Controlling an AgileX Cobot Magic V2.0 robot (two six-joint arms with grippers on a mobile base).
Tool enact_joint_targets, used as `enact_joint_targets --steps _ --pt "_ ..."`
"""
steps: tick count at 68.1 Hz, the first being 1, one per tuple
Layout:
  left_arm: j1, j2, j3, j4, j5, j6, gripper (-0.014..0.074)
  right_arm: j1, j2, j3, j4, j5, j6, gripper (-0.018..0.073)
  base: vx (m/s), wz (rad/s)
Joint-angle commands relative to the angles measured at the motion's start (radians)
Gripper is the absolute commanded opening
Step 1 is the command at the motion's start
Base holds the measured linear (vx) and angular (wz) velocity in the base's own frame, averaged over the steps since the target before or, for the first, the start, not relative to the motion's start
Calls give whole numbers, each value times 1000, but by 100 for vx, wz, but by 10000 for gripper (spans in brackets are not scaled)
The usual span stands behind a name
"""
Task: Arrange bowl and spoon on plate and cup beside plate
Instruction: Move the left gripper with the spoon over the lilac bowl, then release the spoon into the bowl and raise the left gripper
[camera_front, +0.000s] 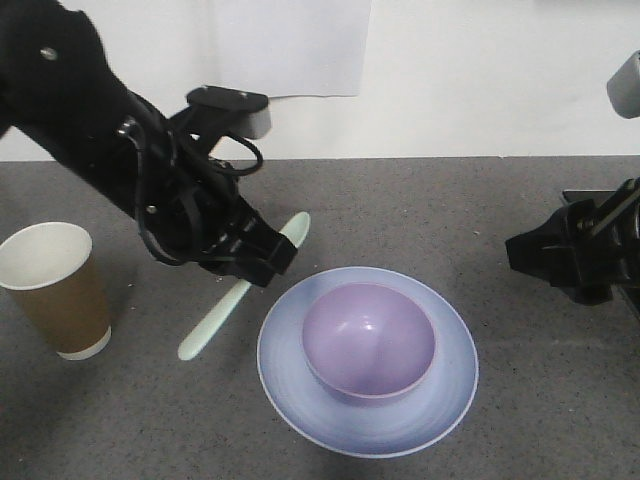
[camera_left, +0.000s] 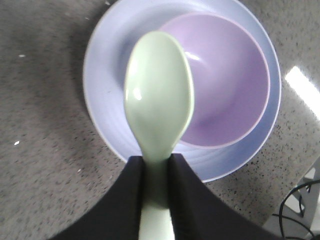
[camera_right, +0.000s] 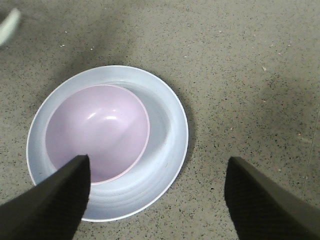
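From the front view, the left gripper (camera_front: 262, 262) pinches the spoon (camera_front: 215, 325) partway along its length, the pale mint piece slanting in the air just beside the plate (camera_front: 290, 385). The bowl (camera_front: 370, 340) sits on the plate, and the cup (camera_front: 55, 290) stands upright well off to the left on the speckled grey desk (camera_front: 500, 200). The spoon is smooth, glossy plastic, so I reckon it could swivel or slide out of those jaws on the way over. The right gripper (camera_front: 545, 255) waits apart at the far side.

The left wrist view shows the black jaws closed on the spoon's thick handle, its oval head (camera_left: 159, 95) hanging over the bowl's near rim (camera_left: 230, 85) and the plate's shallow ledge (camera_left: 107, 100). Let go here and it may tip into the bowl or skid off the raised rim; the light bowl could also be nudged.

In the right wrist view, the right jaws stand spread wide and hold nothing, above the plate (camera_right: 165, 145), with the lavender bowl (camera_right: 95, 130) sitting off-centre on it. The paper cup looks light and would topple easily if clipped.
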Motion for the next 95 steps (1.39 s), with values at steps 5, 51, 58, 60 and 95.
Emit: enact_joint_targets --steps 5,51,58,60,95 --pt "-56 44 -101 -28 -10 19 -6 -2 -13 -23 -4 -71 -8 546 0 0" --pt "-168 225 -185 21 25 19 15 -2 -13 -23 -4 -69 -8 546 0 0" --pt "-168 225 -185 21 25 19 51 -2 -13 -23 -4 -69 -8 546 0 0" --pt "-168 225 -185 21 25 19 65 -2 -13 -23 -4 -69 -8 546 0 0" --pt "-168 225 -185 21 25 19 460 -2 -13 -23 -4 -70 -8 546 0 0"
